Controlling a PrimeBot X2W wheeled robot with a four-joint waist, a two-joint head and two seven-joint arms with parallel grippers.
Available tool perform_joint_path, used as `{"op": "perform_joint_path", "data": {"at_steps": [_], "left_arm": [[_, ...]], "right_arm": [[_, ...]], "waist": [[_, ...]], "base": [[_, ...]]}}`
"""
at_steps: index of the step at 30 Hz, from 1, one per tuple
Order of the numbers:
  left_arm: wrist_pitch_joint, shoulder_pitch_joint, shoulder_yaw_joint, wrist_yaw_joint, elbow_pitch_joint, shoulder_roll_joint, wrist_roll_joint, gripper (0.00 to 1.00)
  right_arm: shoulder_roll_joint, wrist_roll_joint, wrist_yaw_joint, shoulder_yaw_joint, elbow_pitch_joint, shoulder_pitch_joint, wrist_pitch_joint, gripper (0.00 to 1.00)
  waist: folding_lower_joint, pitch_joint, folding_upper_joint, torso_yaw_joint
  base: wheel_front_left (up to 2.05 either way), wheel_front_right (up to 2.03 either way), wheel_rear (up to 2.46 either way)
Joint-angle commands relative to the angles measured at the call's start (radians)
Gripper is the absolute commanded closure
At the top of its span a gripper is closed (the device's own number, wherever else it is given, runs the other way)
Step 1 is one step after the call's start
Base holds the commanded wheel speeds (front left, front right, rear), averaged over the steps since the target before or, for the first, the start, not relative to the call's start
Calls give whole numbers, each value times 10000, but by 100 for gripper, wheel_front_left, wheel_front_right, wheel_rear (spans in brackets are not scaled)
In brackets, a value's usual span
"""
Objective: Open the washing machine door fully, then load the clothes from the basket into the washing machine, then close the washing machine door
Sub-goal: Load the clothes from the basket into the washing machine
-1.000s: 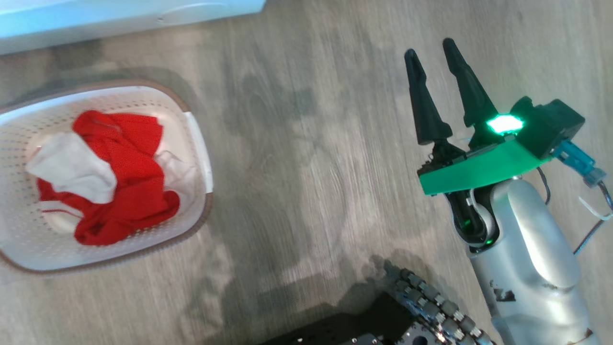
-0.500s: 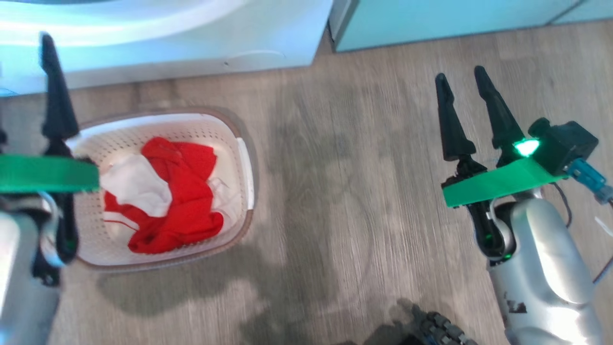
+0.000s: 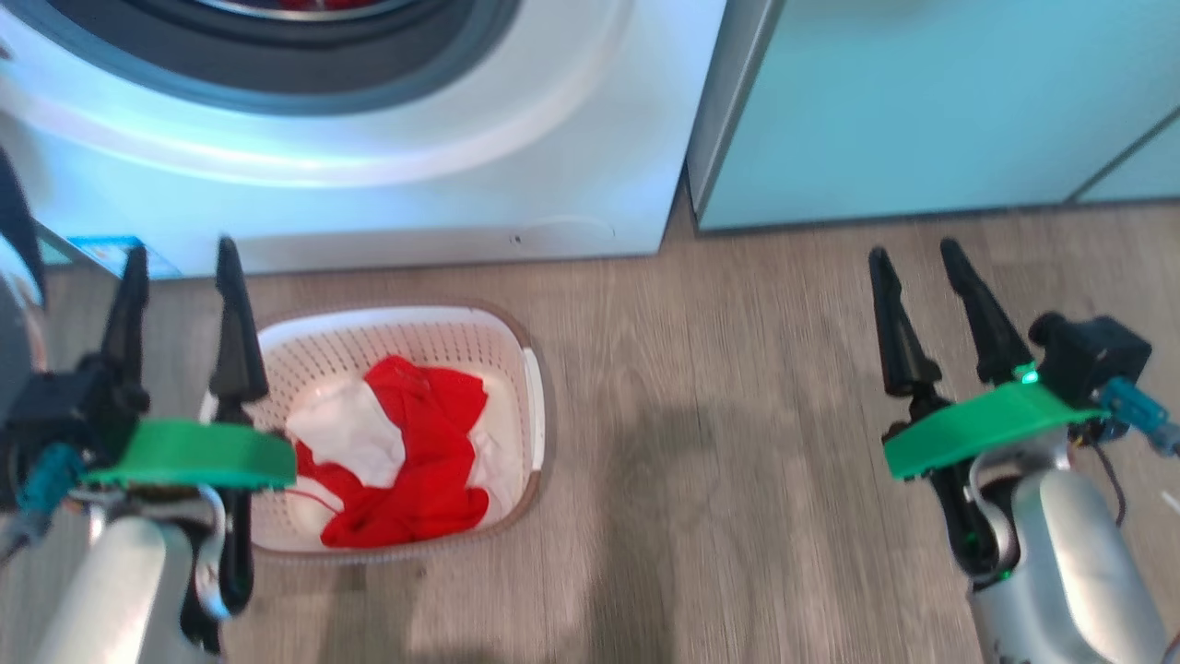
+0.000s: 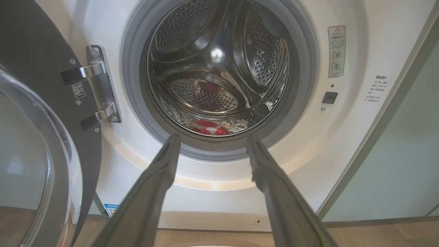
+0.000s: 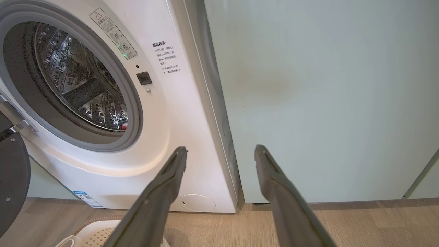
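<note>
The door stands wide, clearing the drum; basket of clothes set before the washing machine for loading; left hand, right hand empty, spread.

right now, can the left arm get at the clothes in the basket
Probably yes: the open left tool hangs by the basket, whose top is open, and nothing covers the clothes.

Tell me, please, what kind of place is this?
Most likely a home laundry corner: a white front-loading washing machine stands with its door open, a basket of red and white clothes sits on the wooden floor before it, and pale green cabinets stand beside it.
</note>
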Motion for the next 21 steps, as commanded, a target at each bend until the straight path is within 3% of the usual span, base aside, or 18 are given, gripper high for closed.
{"op": "perform_joint_path", "data": {"at_steps": [1, 11, 21], "left_arm": [[-51, -24, 456, -18, -226, 125, 130, 0], [-52, 1270, 316, -304, -60, -88, 567, 0], [-20, 1963, 218, -610, 67, 180, 584, 0]], "right_arm": [[13, -71, 0, 197, -387, 116, 55, 0], [13, -217, 0, -54, -737, 1246, 543, 0], [13, -328, 0, -321, -1463, 2253, 1033, 0]], "waist": [[1, -590, -1, 146], [1, -1860, -1, 332], [1, -2676, -1, 394]], "base": [[0, 0, 0], [0, 0, 0], [0, 0, 0]]}}
